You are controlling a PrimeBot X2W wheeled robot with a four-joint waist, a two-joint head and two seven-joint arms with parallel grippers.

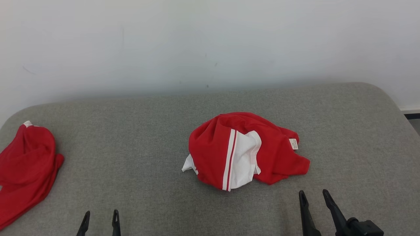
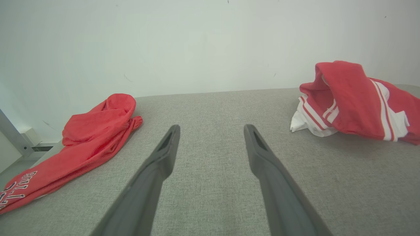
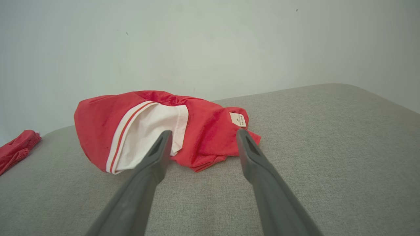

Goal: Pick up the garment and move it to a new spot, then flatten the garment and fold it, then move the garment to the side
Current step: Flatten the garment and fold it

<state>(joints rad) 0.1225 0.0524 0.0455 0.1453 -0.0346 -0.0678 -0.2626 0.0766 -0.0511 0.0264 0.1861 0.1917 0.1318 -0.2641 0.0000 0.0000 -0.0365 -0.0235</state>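
The red-and-white garment (image 1: 244, 150) sits crumpled in a heap at the middle of the grey padded table (image 1: 344, 131), untouched. The right gripper (image 1: 314, 196) hovers just short of it, jaws spread wide and empty. The left gripper (image 1: 100, 216) waits wide apart too, between the heap and a second red garment (image 1: 26, 164) at the left edge.

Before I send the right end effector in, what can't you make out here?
- Red-and-white garment: its shape and underside, hidden by its own crumpled folds, all views.
- Its label: print too small, head and right wrist views.
- Second red garment: cut off by the left edge, head view; its lettering likewise, left wrist view.
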